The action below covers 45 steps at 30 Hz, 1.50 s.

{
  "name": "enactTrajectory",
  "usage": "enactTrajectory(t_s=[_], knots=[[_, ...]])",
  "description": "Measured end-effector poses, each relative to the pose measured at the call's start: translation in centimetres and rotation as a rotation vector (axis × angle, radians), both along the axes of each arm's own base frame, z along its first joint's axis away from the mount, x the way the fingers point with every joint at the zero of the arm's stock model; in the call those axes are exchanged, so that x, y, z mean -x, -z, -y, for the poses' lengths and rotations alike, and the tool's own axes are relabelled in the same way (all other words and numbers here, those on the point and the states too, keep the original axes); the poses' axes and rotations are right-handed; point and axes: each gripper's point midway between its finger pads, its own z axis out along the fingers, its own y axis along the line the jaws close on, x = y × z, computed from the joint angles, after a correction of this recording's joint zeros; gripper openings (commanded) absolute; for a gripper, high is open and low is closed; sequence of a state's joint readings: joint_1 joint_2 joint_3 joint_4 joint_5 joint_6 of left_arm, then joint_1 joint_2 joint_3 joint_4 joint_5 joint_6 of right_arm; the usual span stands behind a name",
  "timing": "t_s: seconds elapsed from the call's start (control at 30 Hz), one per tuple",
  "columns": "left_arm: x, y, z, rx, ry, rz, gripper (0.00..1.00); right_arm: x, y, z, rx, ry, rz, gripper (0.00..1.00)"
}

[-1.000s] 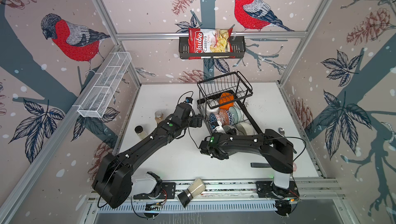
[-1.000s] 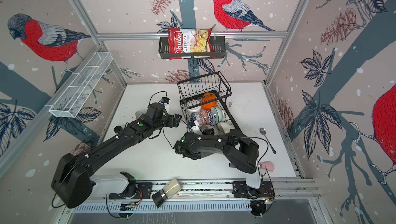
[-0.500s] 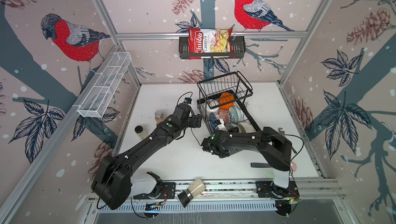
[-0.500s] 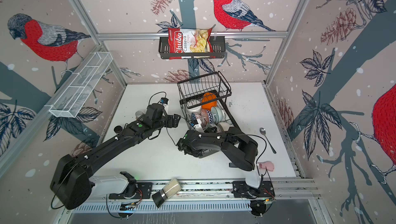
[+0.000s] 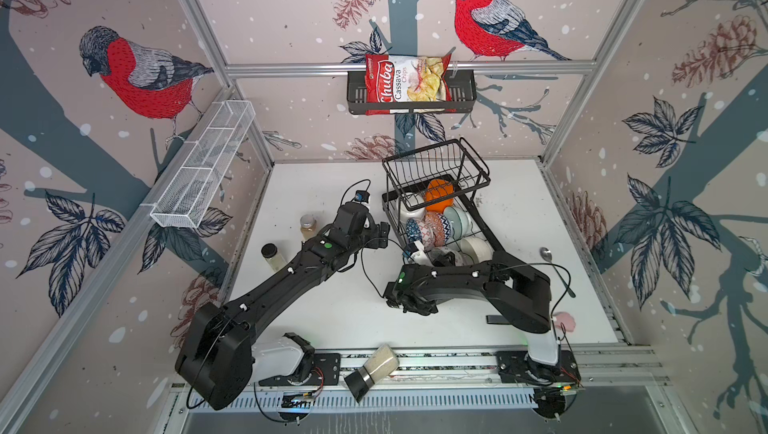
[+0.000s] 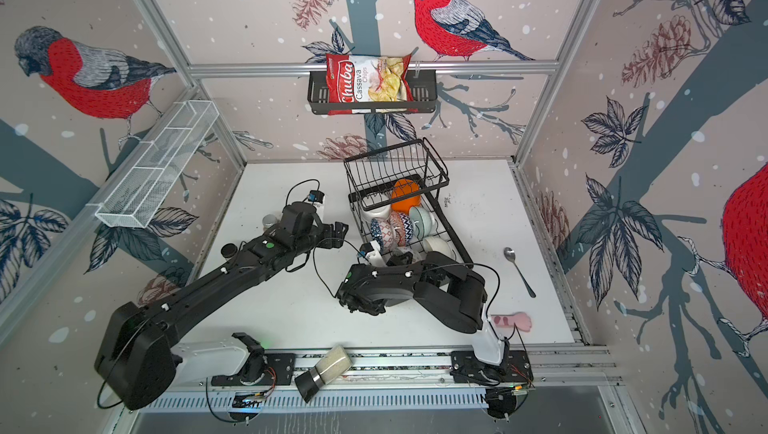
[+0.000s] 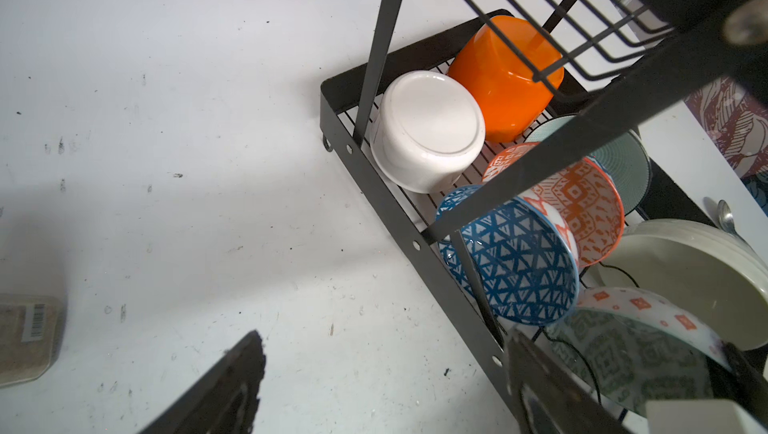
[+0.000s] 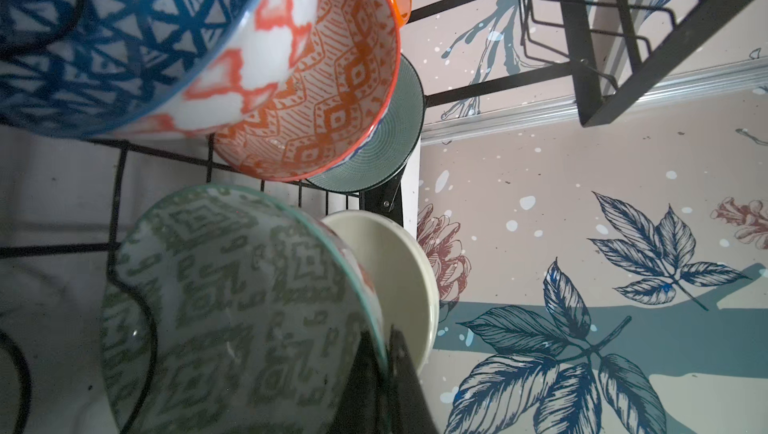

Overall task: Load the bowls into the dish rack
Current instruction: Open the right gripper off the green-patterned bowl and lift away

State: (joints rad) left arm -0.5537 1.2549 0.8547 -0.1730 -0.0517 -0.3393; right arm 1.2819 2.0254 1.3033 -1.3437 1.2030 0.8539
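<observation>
The black wire dish rack [image 5: 436, 166] [image 6: 395, 162] stands at mid-table with several bowls leaning in its lower tier. They are an orange one [image 5: 440, 197] [image 7: 505, 78], a white one [image 7: 428, 130], a blue-patterned one [image 7: 519, 261] and an orange-red one [image 8: 324, 91]. There are also a teal one [image 5: 459, 220] and a second white one [image 5: 477, 247]. My right gripper [image 8: 388, 340] [image 5: 441, 259] is shut on the rim of a green-patterned bowl [image 8: 232, 307] [image 7: 623, 353] at the rack's near end. My left gripper [image 7: 382, 344] [image 5: 382, 234] hangs open and empty beside the rack's left wall.
Two spice jars [image 5: 308, 226] [image 5: 272, 255] stand left of my left arm, and another jar [image 5: 374, 369] lies on the front rail. A spoon [image 5: 557, 270] and a pink item [image 5: 563, 322] lie at the right. A chips basket [image 5: 411, 87] and a white mesh shelf [image 5: 203, 166] hang on the walls.
The right arm has shifted slightly at the rack's near end, still gripping the green-patterned bowl. The left arm has barely moved and stays open.
</observation>
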Motion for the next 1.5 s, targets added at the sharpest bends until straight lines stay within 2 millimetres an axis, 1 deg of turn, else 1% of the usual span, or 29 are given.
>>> enactTrajectory(t_s=[0.13, 0.3, 0.4, 0.5, 0.6, 0.73, 0.83, 0.87, 0.93, 1.27, 1.3, 1.4, 1.5], knots=[[-0.1, 0.1, -0.2, -0.002, -0.003, 0.002, 0.90, 0.2, 0.1, -0.5, 0.030, -0.022, 0.001, 0.00], [0.0, 0.1, -0.3, -0.003, -0.004, 0.003, 0.90, 0.3, 0.2, -0.8, 0.036, -0.025, -0.014, 0.07], [0.0, 0.1, -0.4, -0.002, -0.006, 0.005, 0.90, 0.4, 0.2, -0.9, 0.030, -0.021, -0.020, 0.15], [0.1, 0.0, -0.6, 0.000, -0.008, 0.007, 0.90, 0.4, 0.7, -1.1, 0.007, -0.012, -0.037, 0.23], [0.0, -0.1, -0.6, 0.001, -0.010, 0.010, 0.90, 0.3, 0.8, -1.0, -0.017, 0.000, -0.039, 0.25], [0.0, -0.2, -0.6, 0.002, -0.010, 0.011, 0.90, 0.1, 1.0, -0.9, -0.066, 0.024, -0.048, 0.39], [0.0, -0.2, -0.7, 0.002, -0.011, 0.010, 0.90, 0.1, 1.1, -0.8, -0.088, 0.036, -0.056, 0.45], [0.0, -0.2, -0.7, 0.001, -0.012, 0.011, 0.90, 0.1, 1.0, -0.8, -0.099, 0.038, -0.055, 0.48], [0.0, -0.2, -0.7, 0.002, -0.012, 0.012, 0.90, 0.1, 0.8, -0.9, -0.118, 0.040, -0.052, 0.53], [-0.1, -0.6, -0.9, 0.001, -0.023, 0.022, 0.90, -0.5, -0.3, -1.1, -0.188, 0.042, -0.040, 0.68], [-0.1, -0.7, -0.9, 0.001, -0.025, 0.025, 0.90, -0.5, -0.5, -1.2, -0.201, 0.042, -0.037, 0.70], [-0.3, -1.0, -1.3, 0.002, -0.040, 0.034, 0.90, -0.8, -1.6, -1.4, -0.251, 0.037, -0.033, 0.79], [-0.5, -1.3, -2.0, 0.012, -0.062, 0.036, 0.91, -1.1, -3.0, -1.5, -0.344, 0.039, -0.026, 0.86]])
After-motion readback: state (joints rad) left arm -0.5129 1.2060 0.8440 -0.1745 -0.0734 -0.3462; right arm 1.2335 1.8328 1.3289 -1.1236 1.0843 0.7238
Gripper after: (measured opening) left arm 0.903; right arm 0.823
